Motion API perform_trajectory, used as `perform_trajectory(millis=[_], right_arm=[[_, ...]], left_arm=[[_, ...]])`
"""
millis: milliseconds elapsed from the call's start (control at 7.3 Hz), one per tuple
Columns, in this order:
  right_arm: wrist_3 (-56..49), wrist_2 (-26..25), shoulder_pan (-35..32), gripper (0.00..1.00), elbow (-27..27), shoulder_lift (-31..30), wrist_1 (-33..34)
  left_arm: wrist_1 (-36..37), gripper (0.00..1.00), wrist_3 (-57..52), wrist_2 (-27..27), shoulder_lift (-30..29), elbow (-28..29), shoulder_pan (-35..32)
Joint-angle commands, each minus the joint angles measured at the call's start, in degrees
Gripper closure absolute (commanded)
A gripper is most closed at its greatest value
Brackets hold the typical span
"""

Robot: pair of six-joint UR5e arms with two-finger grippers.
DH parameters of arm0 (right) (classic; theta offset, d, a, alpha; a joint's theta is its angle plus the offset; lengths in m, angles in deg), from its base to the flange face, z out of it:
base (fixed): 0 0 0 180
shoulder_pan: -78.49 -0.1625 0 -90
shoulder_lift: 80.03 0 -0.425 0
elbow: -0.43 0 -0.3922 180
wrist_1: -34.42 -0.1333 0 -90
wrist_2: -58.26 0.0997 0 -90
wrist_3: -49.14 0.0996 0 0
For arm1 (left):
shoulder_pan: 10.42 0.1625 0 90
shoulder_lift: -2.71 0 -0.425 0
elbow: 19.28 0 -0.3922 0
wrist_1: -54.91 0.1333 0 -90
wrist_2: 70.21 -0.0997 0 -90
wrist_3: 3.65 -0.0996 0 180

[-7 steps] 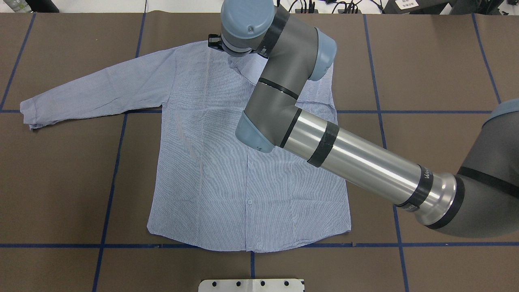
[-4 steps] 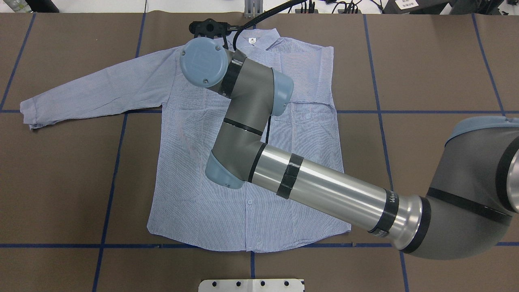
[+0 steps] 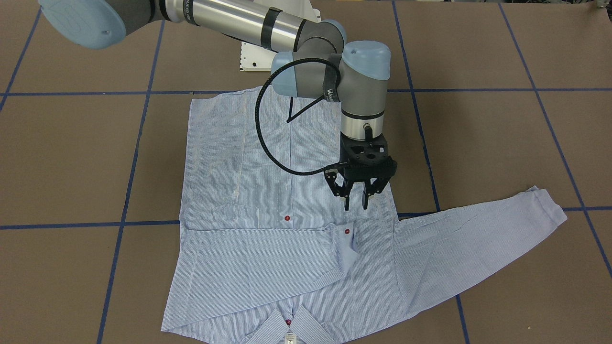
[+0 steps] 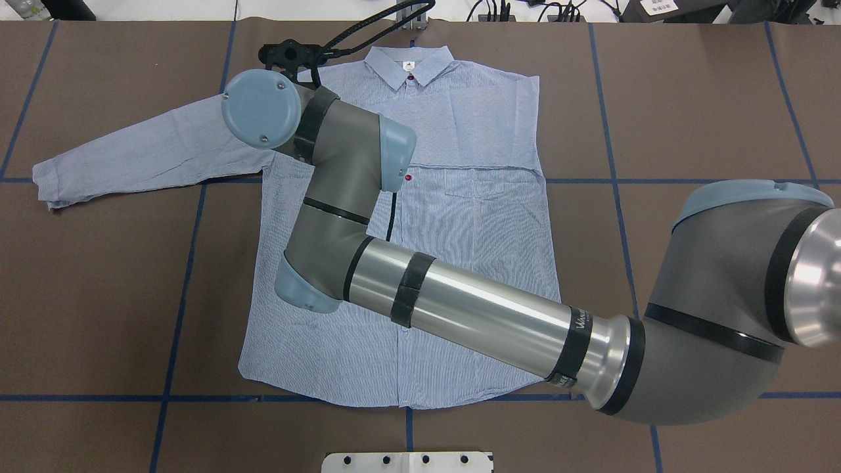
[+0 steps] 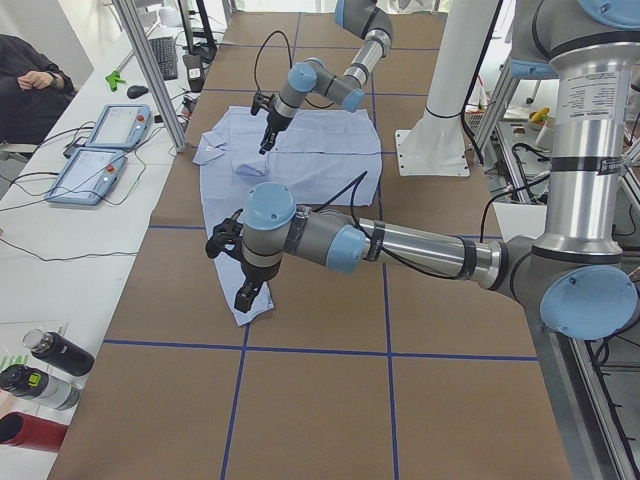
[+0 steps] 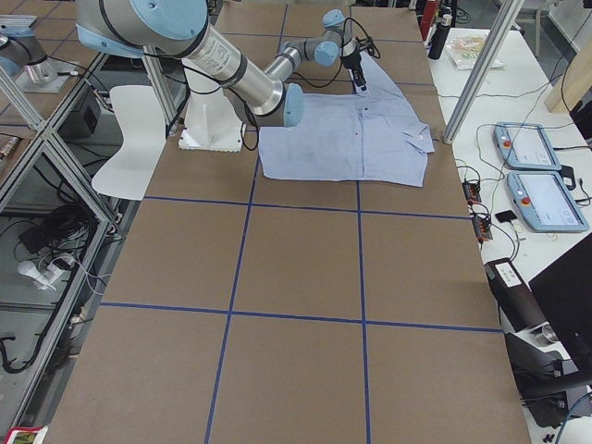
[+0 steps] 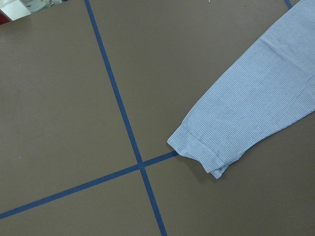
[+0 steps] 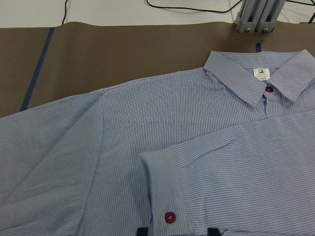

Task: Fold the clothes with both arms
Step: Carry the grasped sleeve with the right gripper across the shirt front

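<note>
The striped shirt (image 4: 460, 230) lies flat, front up, collar at the far edge. Its one sleeve is folded across the chest, with the cuff and its red button (image 3: 347, 231) near the middle. The other sleeve (image 4: 144, 154) stretches out to the left. My right gripper (image 3: 355, 207) is open and empty, hovering just above the chest beside the folded cuff (image 8: 160, 189); its wrist hides it in the overhead view. My left gripper (image 5: 247, 295) hangs over the outstretched sleeve's cuff (image 7: 199, 150); I cannot tell if it is open or shut.
A white base plate (image 4: 407, 462) sits at the table's near edge. Blue tape lines (image 4: 177, 295) cross the brown table. Teach pendants (image 5: 105, 125), bottles (image 5: 50, 365) and a seated person (image 5: 30, 80) are on a side bench beyond the far edge.
My right arm has swung left across the shirt, from over the collar to over the shoulder by the outstretched sleeve, uncovering the collar. The folded sleeve's cuff has moved left; the rest of the shirt has not moved.
</note>
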Motion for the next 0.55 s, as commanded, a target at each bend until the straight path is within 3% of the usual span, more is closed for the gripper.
perform_trajectory(millis=[0,137,274,411], right_arm=[[1.8,5.9,-2.2,0.0,-0.5,4.0,7.1],[1.8,11.3,-5.3,0.0,0.5,3.4,8.7],[-0.7,18.8,-9.9,0.0,5.9,0.0,13.0],[-4.6,22.9,-13.1,0.0,15.5,-6.9,15.1]], left_arm=[[-0.2,0.0,0.2,5.0,-0.9,2.1,0.0],[-2.0,0.0,1.0,6.8,-0.9,2.0,0.0],[-7.9,0.0,1.6,6.6,-0.9,1.5,0.0],[-10.8,0.0,5.6,6.8,-1.0,2.0,0.2]])
